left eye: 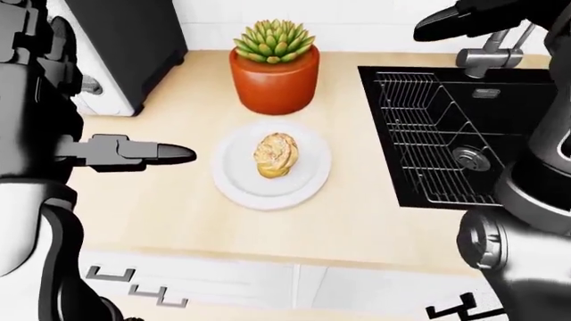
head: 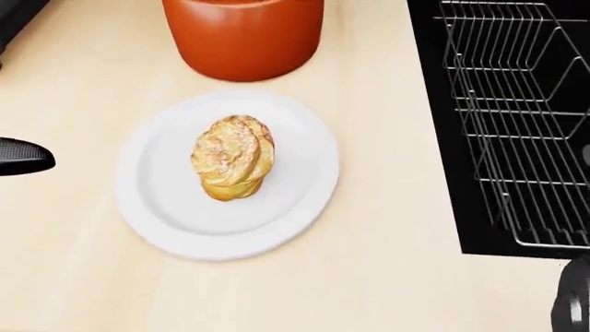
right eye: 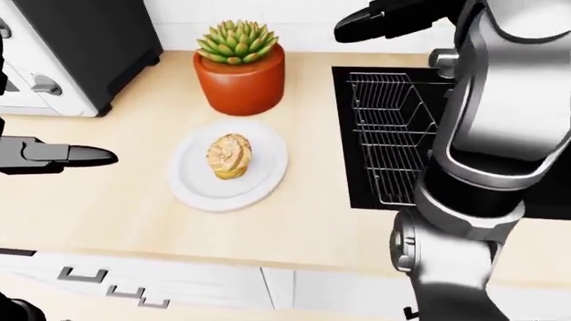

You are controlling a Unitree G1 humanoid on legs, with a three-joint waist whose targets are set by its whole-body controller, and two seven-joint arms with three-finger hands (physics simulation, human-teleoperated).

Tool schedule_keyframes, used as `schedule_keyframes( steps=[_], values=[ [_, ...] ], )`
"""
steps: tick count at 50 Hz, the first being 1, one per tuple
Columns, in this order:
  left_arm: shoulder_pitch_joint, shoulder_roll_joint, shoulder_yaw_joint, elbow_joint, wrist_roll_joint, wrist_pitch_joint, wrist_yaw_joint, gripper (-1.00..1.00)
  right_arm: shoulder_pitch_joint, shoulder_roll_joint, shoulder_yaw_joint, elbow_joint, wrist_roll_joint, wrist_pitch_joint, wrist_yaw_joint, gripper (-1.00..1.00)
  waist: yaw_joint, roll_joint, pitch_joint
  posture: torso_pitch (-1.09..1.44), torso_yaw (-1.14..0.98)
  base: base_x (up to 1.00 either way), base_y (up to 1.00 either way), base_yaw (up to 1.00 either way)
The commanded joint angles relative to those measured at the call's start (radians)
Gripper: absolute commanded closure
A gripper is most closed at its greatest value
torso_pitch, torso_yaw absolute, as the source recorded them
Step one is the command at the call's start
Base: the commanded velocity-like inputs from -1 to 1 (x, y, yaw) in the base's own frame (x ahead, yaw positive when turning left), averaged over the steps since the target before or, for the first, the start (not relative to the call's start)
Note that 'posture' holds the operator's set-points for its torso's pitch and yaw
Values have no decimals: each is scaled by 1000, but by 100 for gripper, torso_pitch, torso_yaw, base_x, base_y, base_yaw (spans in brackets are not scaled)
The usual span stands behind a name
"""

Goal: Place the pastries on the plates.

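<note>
While pastry (head: 232,158) sits on plate (head: 152,207), fingers (right eye: 366,23) well apart.

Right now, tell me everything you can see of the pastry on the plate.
The pastry is a golden-brown swirl with a ridged, spiralled top that looks flaky and lightly dusted with pale specks. It looks whole. It rests near the middle of the round white plate, tipped so the swirl faces partly up and toward the view's left. Only the plate touches it; neither hand is on it. The plate lies on the pale wooden counter, just below the orange plant pot in the head view.
</note>
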Motion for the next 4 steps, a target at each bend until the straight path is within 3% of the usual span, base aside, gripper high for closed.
schedule_keyframes(
  steps=[1, 4],
  values=[
    [-32, 18, 13, -17, 0, -15, 9, -100, -30, -23, -3, -5, 19, -38, -34, -100, 2, -1, -26, 6, 0, 0, 0, 0],
    [-33, 25, 17, -16, -3, -12, 14, -100, -28, -44, -8, 1, 33, -42, -61, -100, 0, -1, -27, 6, 0, 0, 0, 0]
  ],
)
